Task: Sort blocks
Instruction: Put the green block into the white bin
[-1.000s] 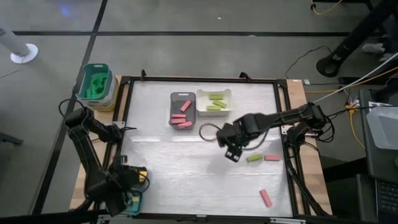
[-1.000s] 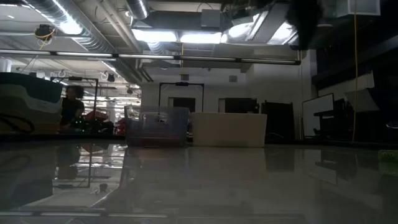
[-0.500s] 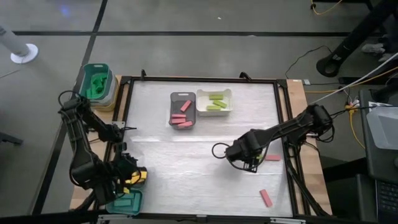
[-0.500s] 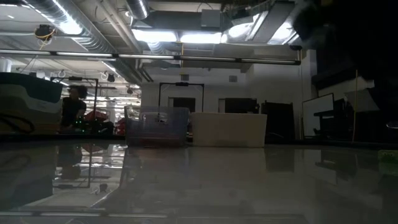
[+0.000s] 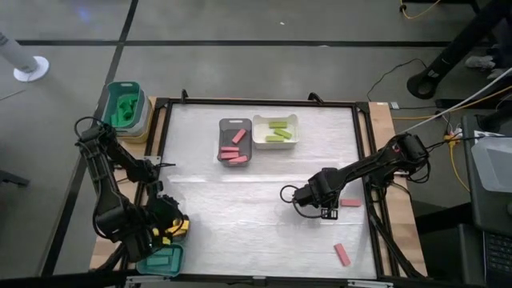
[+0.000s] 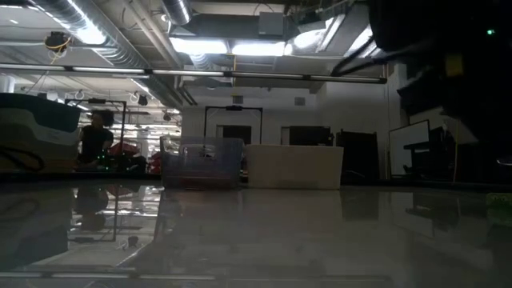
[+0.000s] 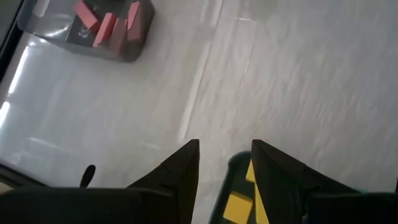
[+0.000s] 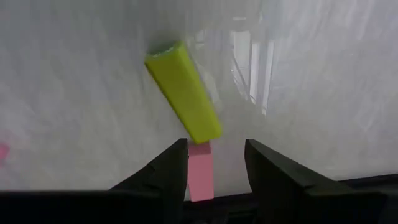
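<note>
A light green block (image 8: 183, 99) lies flat on the white table, and a pink block (image 8: 200, 169) lies close by its near end. My right gripper (image 5: 326, 211) hangs over them, pointing steeply down and open. In the right wrist view the pink block's end shows in the gap between the fingers, which touch nothing. In the high view the pink block (image 5: 350, 202) lies just right of the gripper. My left gripper (image 5: 166, 232) is open at the table's near left corner, above a dark-rimmed tray holding yellow blocks (image 7: 238, 204).
At the far middle stand a grey tray (image 5: 234, 142) with pink blocks and a white tray (image 5: 276, 130) with green blocks. Another pink block (image 5: 342, 254) lies near the front right. A teal tray (image 5: 124, 108) sits off the far left corner, another (image 5: 160, 261) at the near left.
My right gripper has come down and moved toward the table's right and near edges, ending over the green block, and has rolled as it went. My left gripper has risen a little above the near left corner and turned. No block has moved.
</note>
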You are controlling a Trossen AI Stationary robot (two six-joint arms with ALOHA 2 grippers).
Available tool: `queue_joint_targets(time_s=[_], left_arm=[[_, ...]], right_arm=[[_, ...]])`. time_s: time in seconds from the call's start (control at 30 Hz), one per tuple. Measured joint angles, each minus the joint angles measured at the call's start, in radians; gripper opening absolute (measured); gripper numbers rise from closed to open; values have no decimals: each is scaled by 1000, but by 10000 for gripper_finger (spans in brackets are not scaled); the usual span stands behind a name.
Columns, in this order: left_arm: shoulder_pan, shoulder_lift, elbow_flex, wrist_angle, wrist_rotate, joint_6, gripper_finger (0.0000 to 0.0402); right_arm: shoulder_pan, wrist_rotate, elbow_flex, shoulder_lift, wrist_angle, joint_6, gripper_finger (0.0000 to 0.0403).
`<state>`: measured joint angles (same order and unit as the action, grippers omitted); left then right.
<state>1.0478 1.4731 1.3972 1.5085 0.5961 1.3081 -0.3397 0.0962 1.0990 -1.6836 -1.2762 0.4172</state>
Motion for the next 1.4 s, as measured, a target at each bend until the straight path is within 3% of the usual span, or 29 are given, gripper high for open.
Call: queue_joint_targets(time_s=[0.17,0.37,0.73,1.17,1.4], left_arm=[[-31,0,0,-1,9,15,133],[-74,0,0,-10,120,24,133],[-149,0,0,-59,126,-89,133],[-173,0,0,-86,126,-121,133],[-171,0,0,-89,126,-123,133]], right_arm=[[0,-9,-32,0,48,45,159],[0,34,-46,0,94,50,159],[0,33,-46,0,145,49,161],[0,-7,-46,0,207,48,253],[0,28,-147,-1,281,-5,263]])
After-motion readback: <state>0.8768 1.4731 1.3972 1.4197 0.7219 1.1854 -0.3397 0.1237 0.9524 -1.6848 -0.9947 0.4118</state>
